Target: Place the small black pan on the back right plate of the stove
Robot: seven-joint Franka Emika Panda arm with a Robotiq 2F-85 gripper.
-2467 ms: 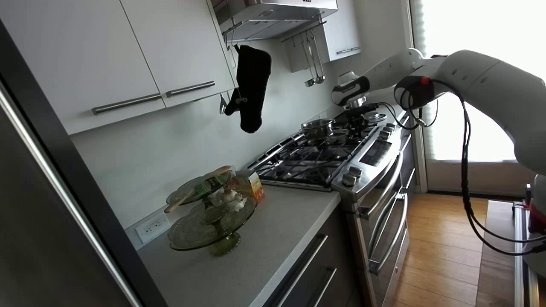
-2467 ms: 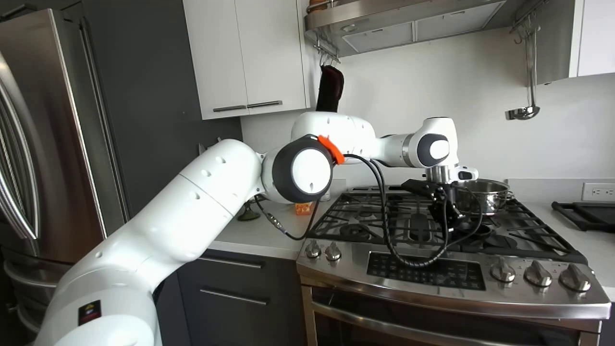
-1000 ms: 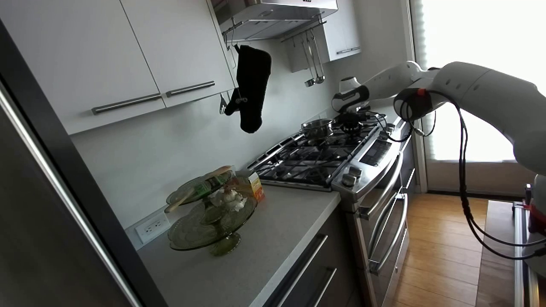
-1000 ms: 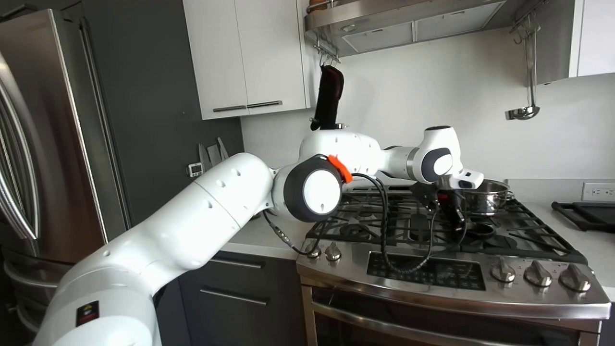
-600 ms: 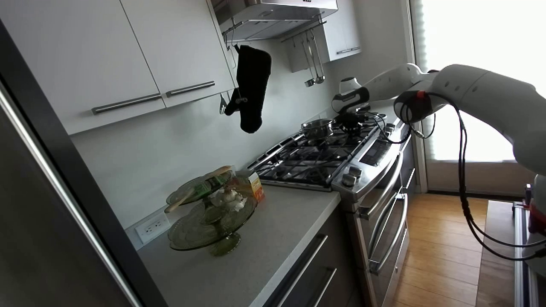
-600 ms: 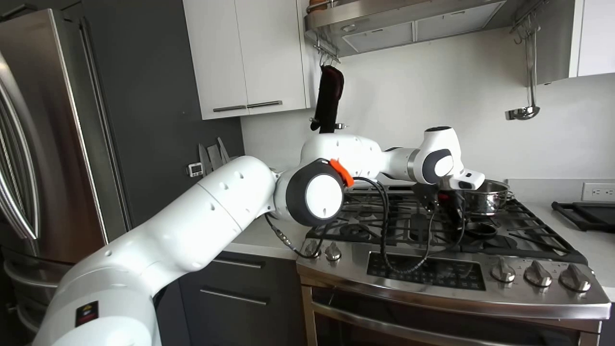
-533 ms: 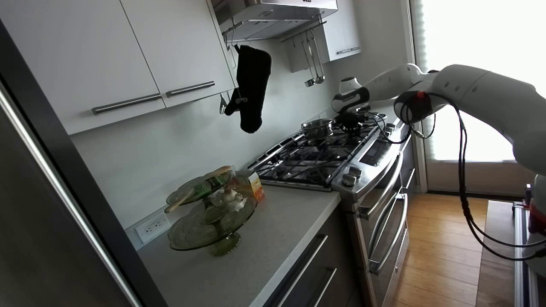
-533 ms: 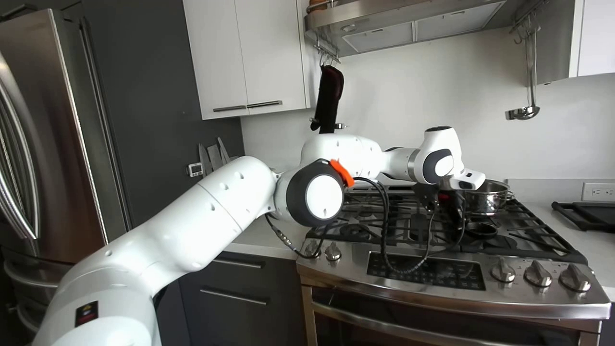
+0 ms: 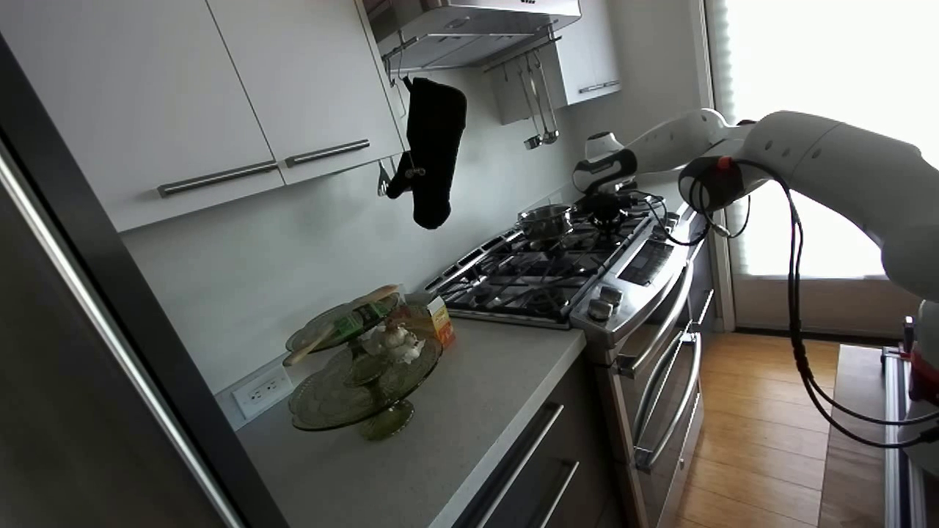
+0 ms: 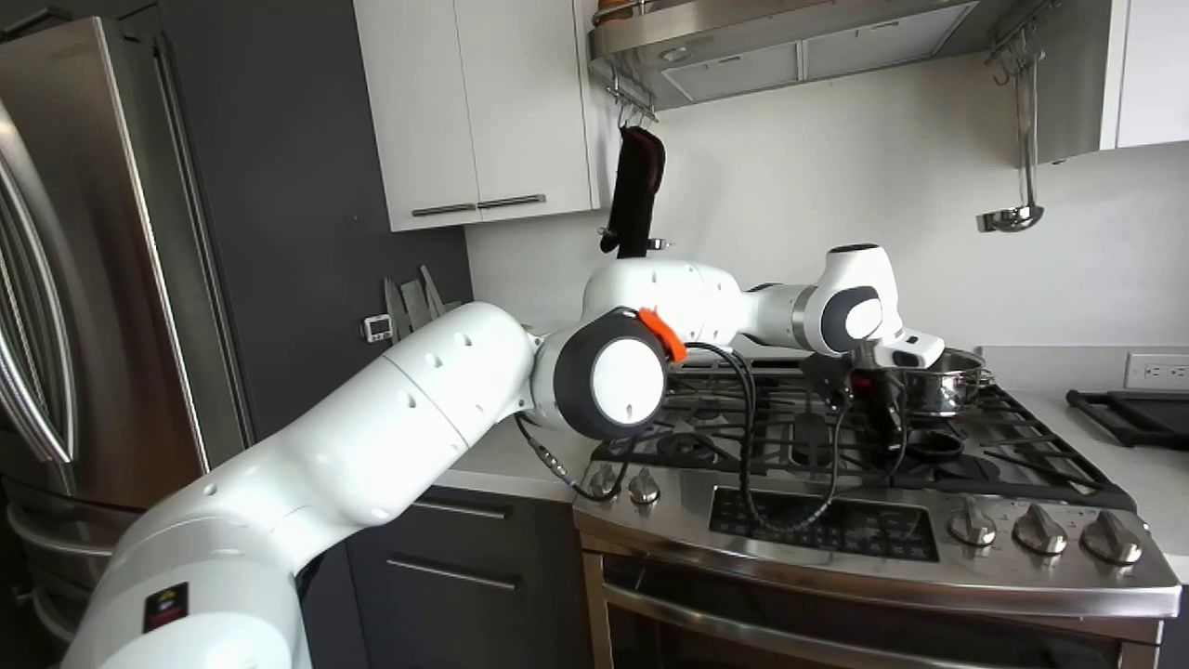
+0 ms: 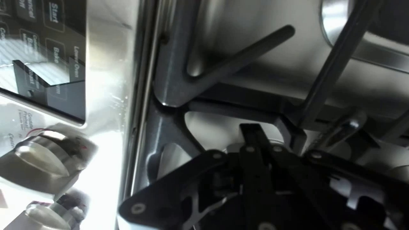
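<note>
Pan [image 10: 935, 448] round, low, black, end effector [image 10: 893, 442] alongside; stove [image 10: 836, 570] shiny steel.

You saw the small black pan [image 10: 934, 446] — low, round, open side up — toward the right front of the stove [image 10: 683, 516], a stainless-steel range with black grates [image 10: 1022, 488], in an exterior view.

In an exterior view the stove [image 10: 1003, 578], lower right, shows glossy steel; its grates [image 11: 243, 56] look satin black across the wrist view. The pot [image 10: 940, 390], at right, gleams like polished metal; the arm [image 10: 390, 418] wears smooth, glossy white shells. In an exterior view the stand [image 9: 326, 405], lower left, is green glass; the mitt [image 9: 438, 139], upper middle, matt cloth.
</note>
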